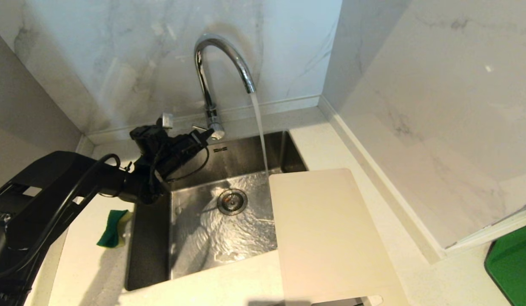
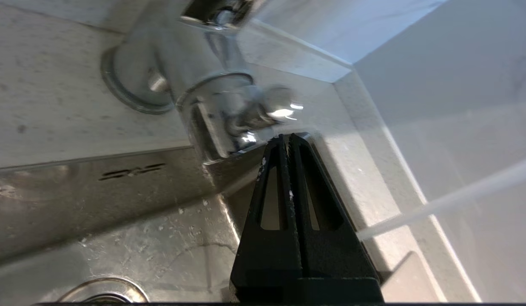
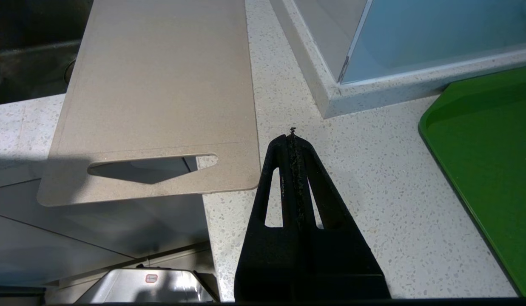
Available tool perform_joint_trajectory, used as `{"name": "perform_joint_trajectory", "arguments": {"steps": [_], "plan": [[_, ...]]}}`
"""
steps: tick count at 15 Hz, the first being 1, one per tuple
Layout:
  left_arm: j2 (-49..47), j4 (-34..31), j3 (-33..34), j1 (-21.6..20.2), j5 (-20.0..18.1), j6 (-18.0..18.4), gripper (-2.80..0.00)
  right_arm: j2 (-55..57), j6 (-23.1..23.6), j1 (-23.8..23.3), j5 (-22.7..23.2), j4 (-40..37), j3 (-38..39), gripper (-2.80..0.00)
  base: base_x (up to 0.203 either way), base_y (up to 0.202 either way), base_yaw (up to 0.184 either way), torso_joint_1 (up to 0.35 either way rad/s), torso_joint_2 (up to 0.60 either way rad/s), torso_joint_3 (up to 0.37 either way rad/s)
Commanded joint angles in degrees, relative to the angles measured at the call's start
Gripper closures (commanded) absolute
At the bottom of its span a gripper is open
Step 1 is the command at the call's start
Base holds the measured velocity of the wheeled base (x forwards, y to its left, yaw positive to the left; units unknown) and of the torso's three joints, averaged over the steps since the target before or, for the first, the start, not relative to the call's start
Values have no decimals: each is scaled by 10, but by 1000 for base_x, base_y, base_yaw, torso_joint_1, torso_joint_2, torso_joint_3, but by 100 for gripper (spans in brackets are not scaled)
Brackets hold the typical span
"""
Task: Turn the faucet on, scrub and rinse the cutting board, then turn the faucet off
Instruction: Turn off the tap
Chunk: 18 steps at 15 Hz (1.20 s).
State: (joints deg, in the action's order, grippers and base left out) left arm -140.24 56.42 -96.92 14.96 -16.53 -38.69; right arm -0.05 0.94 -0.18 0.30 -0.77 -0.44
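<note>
The chrome faucet (image 1: 206, 80) stands behind the sink, and water (image 1: 260, 131) runs from its arched spout into the basin. My left gripper (image 1: 207, 133) is shut and empty, its tips right at the faucet's base beside the thin side lever (image 1: 198, 127). In the left wrist view the shut tips (image 2: 286, 137) sit just under the faucet body (image 2: 211, 106). The cream cutting board (image 1: 326, 233) lies across the sink's right edge and the counter, dry side up. My right gripper (image 3: 292, 136) hangs shut over the counter beside the board's slot-handle end (image 3: 160, 85).
A green-and-yellow sponge (image 1: 114, 228) lies on the counter left of the steel sink (image 1: 150, 242), whose drain (image 1: 232, 201) is wet. A green tray (image 1: 513, 263) sits at the far right. Marble walls close in behind and to the right.
</note>
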Motion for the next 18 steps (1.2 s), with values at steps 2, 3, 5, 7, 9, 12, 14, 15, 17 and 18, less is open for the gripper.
{"name": "perform_joint_trajectory", "arguments": {"steps": [2, 3, 5, 7, 9, 12, 14, 15, 17, 18], "plan": [[-17, -4, -23, -7, 2, -2, 0, 0, 0, 0, 0, 0, 0, 0, 0, 0, 0, 0, 0, 0], [-18, -5, -27, -7, 2, -2, 0, 0, 0, 0, 0, 0, 0, 0, 0, 0, 0, 0, 0, 0], [-22, -6, -42, -14, 3, -2, 0, 0, 0, 0, 0, 0, 0, 0, 0, 0, 0, 0, 0, 0], [-23, -17, -56, -19, 4, -2, 0, 0, 0, 0, 0, 0, 0, 0, 0, 0, 0, 0, 0, 0], [-24, -21, -67, -22, 5, -2, 0, 0, 0, 0, 0, 0, 0, 0, 0, 0, 0, 0, 0, 0], [-24, -29, -80, -28, 5, -2, 0, 0, 0, 0, 0, 0, 0, 0, 0, 0, 0, 0, 0, 0], [-26, -33, -87, -34, 5, -2, 0, 0, 0, 0, 0, 0, 0, 0, 0, 0, 0, 0, 0, 0], [-26, -33, -87, -35, 5, -2, 0, 0, 0, 0, 0, 0, 0, 0, 0, 0, 0, 0, 0, 0], [-26, -34, -87, -36, 5, -2, 0, 0, 0, 0, 0, 0, 0, 0, 0, 0, 0, 0, 0, 0], [-25, -34, -87, -37, 5, -3, 0, 0, 0, 0, 0, 0, 0, 0, 0, 0, 0, 0, 0, 0]]}}
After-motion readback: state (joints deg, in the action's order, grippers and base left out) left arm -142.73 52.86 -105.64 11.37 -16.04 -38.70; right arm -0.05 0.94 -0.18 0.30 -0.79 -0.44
